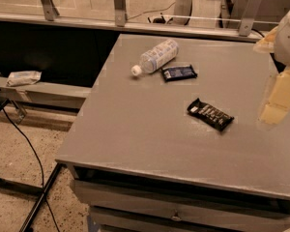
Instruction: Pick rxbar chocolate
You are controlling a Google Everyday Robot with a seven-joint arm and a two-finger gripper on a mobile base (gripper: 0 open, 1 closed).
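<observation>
The rxbar chocolate (210, 114) is a flat black wrapper with white lettering and a small white patch at its left end. It lies at a slant on the grey table (135, 124), right of centre. My gripper (276, 103) comes in from the right edge of the view, pale and yellowish. It hovers over the table's right side, to the right of the bar and apart from it. Nothing shows in its hold.
A dark blue-labelled bar wrapper (179, 72) lies further back. A clear plastic water bottle (155, 56) lies on its side just behind it, cap to the left. A railing with metal posts (119, 6) runs behind the table. A cable (24, 139) runs on the floor at left.
</observation>
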